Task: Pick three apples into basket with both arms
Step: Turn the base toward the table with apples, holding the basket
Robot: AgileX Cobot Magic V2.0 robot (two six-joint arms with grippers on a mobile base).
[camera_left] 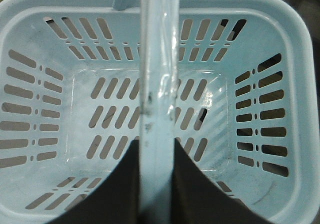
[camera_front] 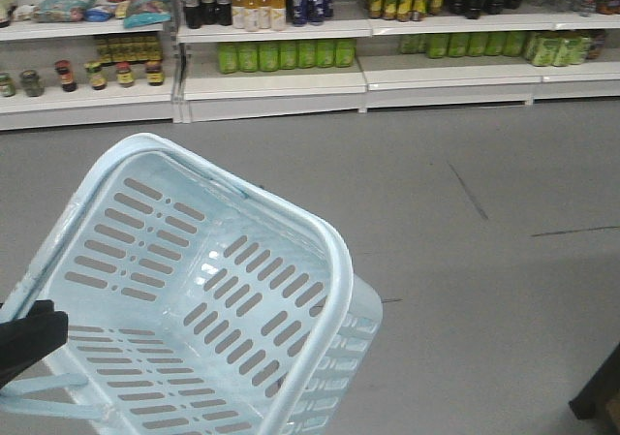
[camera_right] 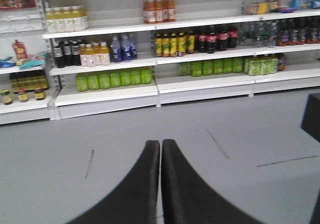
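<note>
Pale blue plastic fills the lower left of the front view as the slotted basket (camera_front: 208, 251) hangs tilted above the grey floor (camera_front: 484, 261), well short of the store shelves (camera_front: 271, 77). The left gripper (camera_left: 156, 143) is clamped on one thin swing handle (camera_left: 159, 59), a dark finger pressed to each side of it; handle and fingers block part of the basket's slotted bottom in the left wrist view. The right gripper (camera_right: 160, 143) points at the shelving, its jaws pressed together with nothing between them. Green bottles (camera_right: 112, 78) line the back of a low shelf, dark cola bottles (camera_right: 215, 37) stand higher, and small jars (camera_front: 107, 75) sit at the left end.
</note>
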